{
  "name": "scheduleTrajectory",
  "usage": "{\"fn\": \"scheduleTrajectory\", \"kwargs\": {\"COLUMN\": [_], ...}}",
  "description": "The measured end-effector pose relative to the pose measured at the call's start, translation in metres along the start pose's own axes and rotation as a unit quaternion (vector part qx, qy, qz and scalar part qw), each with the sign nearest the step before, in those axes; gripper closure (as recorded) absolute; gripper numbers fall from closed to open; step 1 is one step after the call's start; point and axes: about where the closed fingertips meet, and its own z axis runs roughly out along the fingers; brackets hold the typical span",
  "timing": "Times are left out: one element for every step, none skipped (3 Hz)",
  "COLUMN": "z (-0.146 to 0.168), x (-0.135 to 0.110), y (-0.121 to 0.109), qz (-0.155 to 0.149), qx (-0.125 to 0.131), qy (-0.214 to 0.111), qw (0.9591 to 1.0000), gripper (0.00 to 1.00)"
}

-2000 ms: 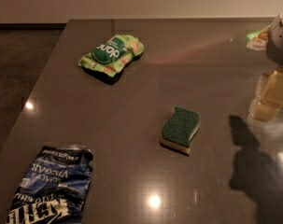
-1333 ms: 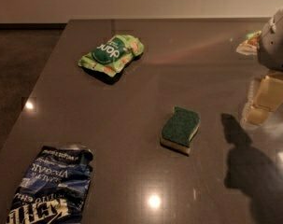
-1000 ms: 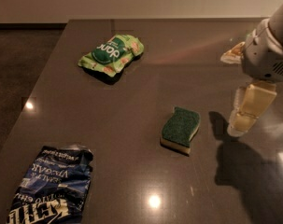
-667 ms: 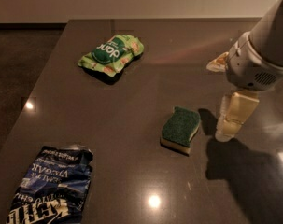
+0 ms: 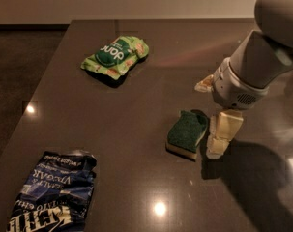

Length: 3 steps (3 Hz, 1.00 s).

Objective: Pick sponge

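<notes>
The sponge lies flat on the dark table, right of centre, with its dark green scouring top up and its pale yellow foam base showing along the near edge. My gripper comes in from the right and hangs just at the sponge's right side. It is open. One cream finger stands right next to the sponge's right edge, and the other cream fingertip shows behind the sponge. Nothing is held.
A light green snack bag lies at the back left. A dark blue bag with white lettering lies at the front left. The arm's grey body fills the upper right and casts a shadow to the front right.
The gripper has moved left and down from the table's right edge to right beside the sponge. The sponge and both bags have not moved.
</notes>
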Motion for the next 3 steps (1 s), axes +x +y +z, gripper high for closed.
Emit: {"fn": "scheduleTrajectory", "kwargs": {"z": [0.013,0.021,0.025], "x": [-0.003,-0.007,-0.010], "y": [0.004,0.011,0.015], "qz": [-0.006,-0.011,-0.014], "qx": [-0.013,-0.025,-0.031], "qy": [-0.002,-0.005,-0.007], "qw": [0.9999,0.9996,0.9994], "gripper": [0.00,0.16,0.39]}}
